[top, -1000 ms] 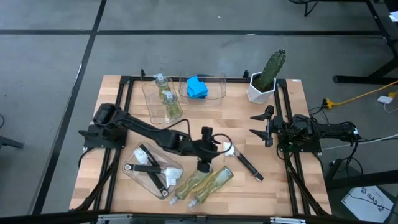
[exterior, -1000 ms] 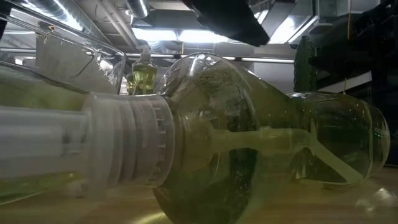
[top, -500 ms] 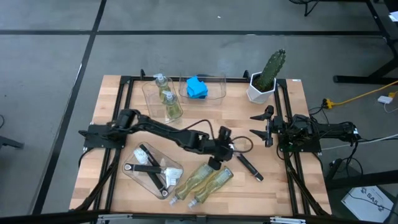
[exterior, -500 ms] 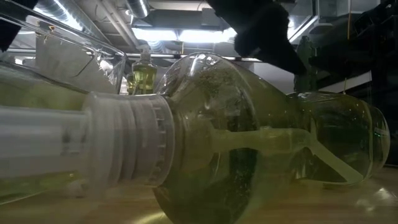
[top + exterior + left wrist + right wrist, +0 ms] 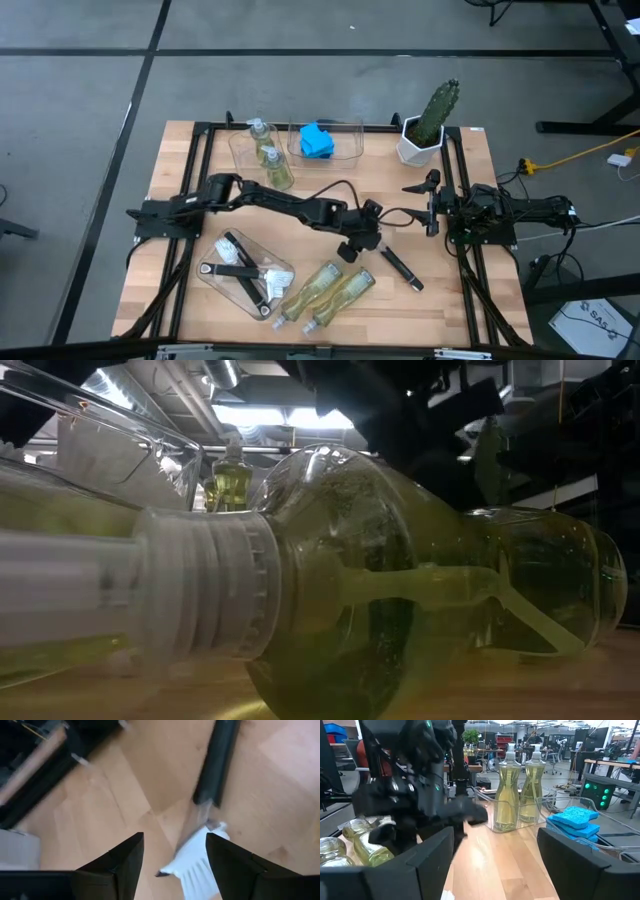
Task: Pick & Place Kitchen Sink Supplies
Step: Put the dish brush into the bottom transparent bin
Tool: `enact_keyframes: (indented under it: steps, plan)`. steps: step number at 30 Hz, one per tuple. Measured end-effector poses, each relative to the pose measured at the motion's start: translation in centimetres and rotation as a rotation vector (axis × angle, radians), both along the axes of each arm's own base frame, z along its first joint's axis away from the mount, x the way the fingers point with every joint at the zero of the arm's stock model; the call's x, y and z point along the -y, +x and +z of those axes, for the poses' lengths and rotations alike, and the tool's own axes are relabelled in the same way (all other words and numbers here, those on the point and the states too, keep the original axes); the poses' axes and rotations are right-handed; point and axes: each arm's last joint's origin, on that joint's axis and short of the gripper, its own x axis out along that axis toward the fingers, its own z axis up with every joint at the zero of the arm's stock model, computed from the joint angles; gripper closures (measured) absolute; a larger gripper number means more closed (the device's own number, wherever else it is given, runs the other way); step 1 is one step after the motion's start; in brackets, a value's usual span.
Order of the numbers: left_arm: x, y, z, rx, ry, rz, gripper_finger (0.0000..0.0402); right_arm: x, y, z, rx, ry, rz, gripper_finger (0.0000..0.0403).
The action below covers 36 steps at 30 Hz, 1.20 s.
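A slim dish brush [image 5: 400,268] lies flat on the wood, its white head [image 5: 195,865] toward the table's left and its black handle [image 5: 217,765] running right and nearward. My left gripper [image 5: 360,240] hovers open above the head [image 5: 173,840], one finger on either side, not touching it. Two soap bottles [image 5: 325,290] lie on their sides near the near edge, filling the low view [image 5: 350,590]. My right gripper [image 5: 420,205] waits open at the table's right [image 5: 495,837].
A clear bin [image 5: 210,272] at the near left holds more brushes. At the far edge, one bin [image 5: 240,158] holds two upright soap bottles and another [image 5: 350,150] holds blue sponges [image 5: 317,140]. A cactus in a white pot [image 5: 425,125] stands at the far right.
My left gripper has moved toward the table's right, from above the lying bottles to over the brush head, with the arm stretching out farther across the table. The brush, the bottles and the right arm have stayed where they were.
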Motion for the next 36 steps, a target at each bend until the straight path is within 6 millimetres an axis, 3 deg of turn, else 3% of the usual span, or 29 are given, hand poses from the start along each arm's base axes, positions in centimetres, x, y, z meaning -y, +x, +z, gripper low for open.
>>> enact_keyframes:
  steps: [20,31,36]
  plan:
    - [-0.8,1.3,-0.3,-0.004,-0.002,-0.058,0.0193,0.0,0.0,0.0,0.000,0.000,0.000,0.0118]
    - [-1.1,1.7,-0.5,-0.012,-0.202,-0.140,0.0193,0.0,0.0,0.0,0.000,0.000,0.000,0.0118]
    - [-1.1,2.3,-2.1,0.003,-0.198,-0.146,0.0193,0.0,0.0,0.0,0.000,0.000,0.000,0.0118]
